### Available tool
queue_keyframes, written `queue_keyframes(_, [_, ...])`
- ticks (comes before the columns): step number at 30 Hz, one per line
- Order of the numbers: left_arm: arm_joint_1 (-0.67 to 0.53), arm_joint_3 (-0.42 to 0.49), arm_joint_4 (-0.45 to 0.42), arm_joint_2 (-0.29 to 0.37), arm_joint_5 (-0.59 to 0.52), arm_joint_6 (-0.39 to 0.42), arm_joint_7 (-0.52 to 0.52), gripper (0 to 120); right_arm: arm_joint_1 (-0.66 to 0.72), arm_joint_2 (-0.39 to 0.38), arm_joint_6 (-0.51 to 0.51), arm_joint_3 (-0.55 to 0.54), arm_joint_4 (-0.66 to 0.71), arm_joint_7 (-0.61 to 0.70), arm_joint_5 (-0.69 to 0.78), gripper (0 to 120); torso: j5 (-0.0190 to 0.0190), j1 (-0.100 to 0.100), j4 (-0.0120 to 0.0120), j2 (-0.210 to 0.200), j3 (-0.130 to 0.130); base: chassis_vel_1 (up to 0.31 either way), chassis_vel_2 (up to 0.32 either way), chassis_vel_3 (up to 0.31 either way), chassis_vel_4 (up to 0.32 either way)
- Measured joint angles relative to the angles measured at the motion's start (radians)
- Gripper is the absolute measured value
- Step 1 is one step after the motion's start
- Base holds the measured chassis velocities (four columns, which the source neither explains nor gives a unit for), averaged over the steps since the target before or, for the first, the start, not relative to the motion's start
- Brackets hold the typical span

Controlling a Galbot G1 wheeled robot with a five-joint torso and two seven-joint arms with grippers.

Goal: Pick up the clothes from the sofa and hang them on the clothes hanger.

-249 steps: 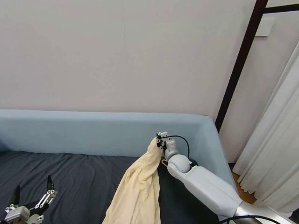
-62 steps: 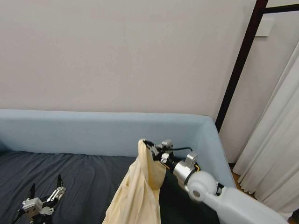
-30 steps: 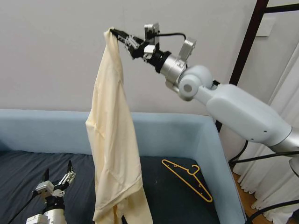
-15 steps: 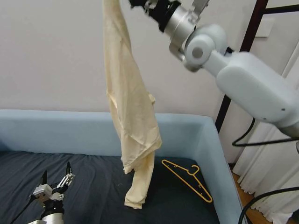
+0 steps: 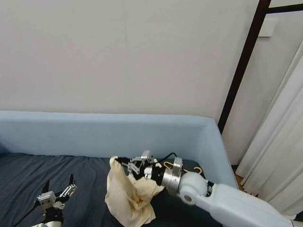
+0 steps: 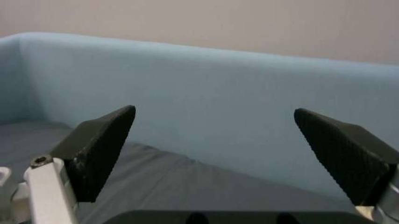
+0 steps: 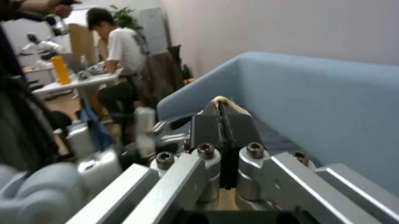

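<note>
Pinching shirt (image 5: 130, 196) — right gripper (image 5: 116, 160); left gripper (image 5: 58, 183) idle.

Here's the sofa (image 5: 94, 132): pale blue padded back running the full width, and a matching side wall (image 5: 211, 142) closing off the right end. The seat (image 5: 47, 165) is dark grey, lightly wrinkled. Just left of the middle, a cream garment (image 5: 128, 196) sits bunched in a loose heap on that grey seat, one corner standing up off the rest. Just beyond it, close to the corner where back meets side wall, a yellow clothes hanger (image 5: 167, 164) lies flat on the seat, mostly hidden. From down low on the left wrist view, the blue back (image 6: 218, 93) rises straight off the grey seat (image 6: 187, 191).
</note>
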Motion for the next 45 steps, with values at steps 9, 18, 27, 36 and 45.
queue_keyframes(9, [-0.115, 0.098, 0.195, 0.14, 0.045, -0.031, 0.167, 100, -0.048, -0.046, 0.011, -0.024, -0.007, -0.151, -0.045, 0, 0.0002, 0.0, -0.0004, 0.0, 0.0, 0.0, 0.0, 0.0, 0.0])
queue_keyframes(18, [-0.441, 0.354, 0.543, 0.255, 0.092, -0.176, 0.441, 100, -0.169, -0.127, 0.02, 0.086, -0.037, -0.292, -0.125, 0, 0.0, 0.0, -0.0006, 0.0, 0.0, 0.0, 0.0, 0.0, 0.0])
queue_keyframes(27, [-0.737, 0.577, 0.769, 0.261, 0.175, -0.306, 0.709, 100, -0.177, -0.106, 0.021, 0.138, -0.065, -0.283, -0.131, 0, 0.0001, 0.0, -0.0003, 0.0, 0.0, 0.0, 0.0, 0.0, 0.0])
queue_keyframes(36, [-0.941, 0.707, 0.898, 0.205, 0.397, -0.41, 0.814, 100, -0.206, -0.089, 0.021, 0.198, -0.055, -0.277, -0.139, 0, 0.0002, 0.0, -0.0002, 0.0, 0.0, 0.0, 0.0, 0.0, 0.0])
queue_keyframes(45, [-1.02, 0.756, 0.984, 0.139, 0.535, -0.426, 0.891, 100, -0.23, -0.072, 0.02, 0.252, -0.051, -0.278, -0.151, 0, 0.0004, 0.0, -0.0004, 0.0, 0.0, 0.0, 0.0, 0.0, 0.0])
